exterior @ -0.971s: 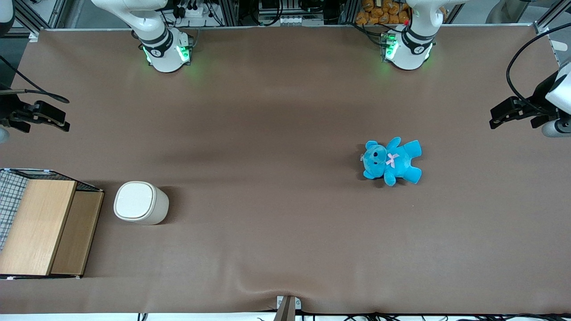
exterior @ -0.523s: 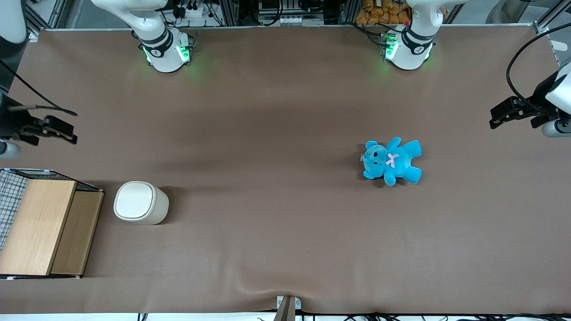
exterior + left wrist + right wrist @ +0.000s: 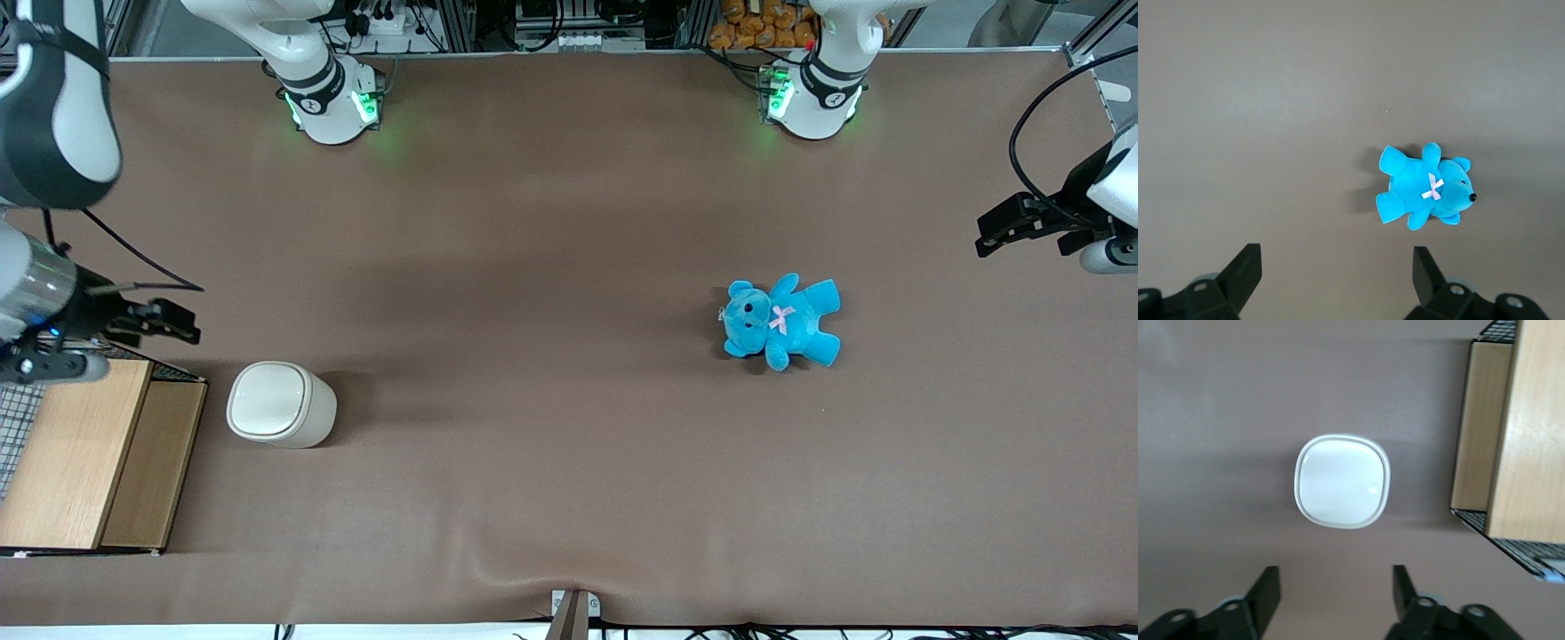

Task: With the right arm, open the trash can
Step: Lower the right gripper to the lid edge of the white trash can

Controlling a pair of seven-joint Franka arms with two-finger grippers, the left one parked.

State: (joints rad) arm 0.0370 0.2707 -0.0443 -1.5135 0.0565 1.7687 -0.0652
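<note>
Since the earlier frames, the large white jointed right arm [image 3: 55, 107] with dark grey bands has been swung in over the working arm's end of the table, and its black thin-fingered gripper [image 3: 173, 322] has been carried nearer to the front camera, closer to the small cream-white plastic trash can [image 3: 281, 404]; the bin, the bright blue plush teddy [image 3: 781, 321] with a pink bow and the light wooden box [image 3: 89, 453] have not been shifted. The trash can is seen standing upright on the brown cloth-covered table [image 3: 569, 222], just beside the wooden box, with its flat rounded-square lid [image 3: 1342, 481] lying level and closed. The gripper is held above the table, apart from the bin and slightly farther from the front camera than it, with nothing touched. In the right wrist view both black fingers [image 3: 1265, 589] are shown spread wide with only bare cloth between them, so the jaws are released and empty. The camera is pointed almost straight down at the lid, which suggests an approach being lined up so that one edge of the tilting lid can be pressed. The opening is judged not yet begun.
</note>
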